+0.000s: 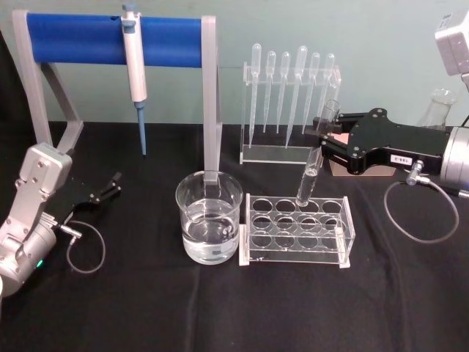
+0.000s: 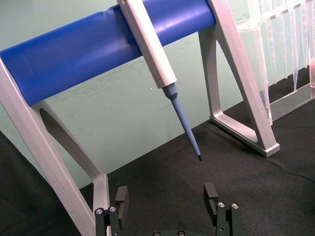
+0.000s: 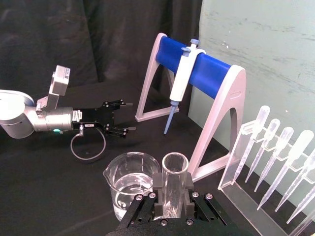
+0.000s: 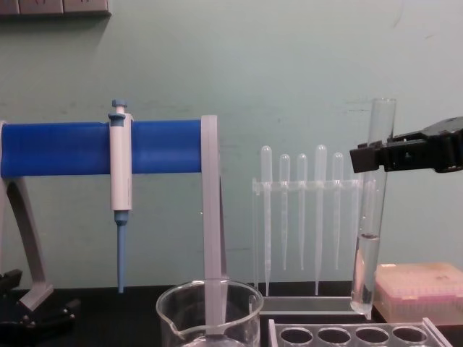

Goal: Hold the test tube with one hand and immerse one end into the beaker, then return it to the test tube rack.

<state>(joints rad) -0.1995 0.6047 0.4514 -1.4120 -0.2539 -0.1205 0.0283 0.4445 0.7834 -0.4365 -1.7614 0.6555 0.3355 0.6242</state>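
Right pincer [image 1: 324,138] is clenched on the tube [image 1: 314,165], its two black fingers [image 3: 158,189] pressed to the glass a little below the rimmed mouth. The tube stands close to upright, leaning slightly in the head view, with clear liquid in its lower part. Its rounded end hangs over the back row of the rack [image 1: 297,233]. From the chest view it looks just above the holes, though I cannot tell whether it touches. The right arm reaches in level from the right side, wrist horizontal, with the pincer pointing across the bench [image 1: 146,308].

The beaker [image 1: 209,220], partly filled with clear liquid, stands on the bench just beside the rack's left end, apart from the tube.

Left pincer [image 1: 110,187] is released and grasps nothing. It lies low at the left of the bench, facing the blue stand [image 1: 113,40] and its hanging pipette [image 1: 134,70].
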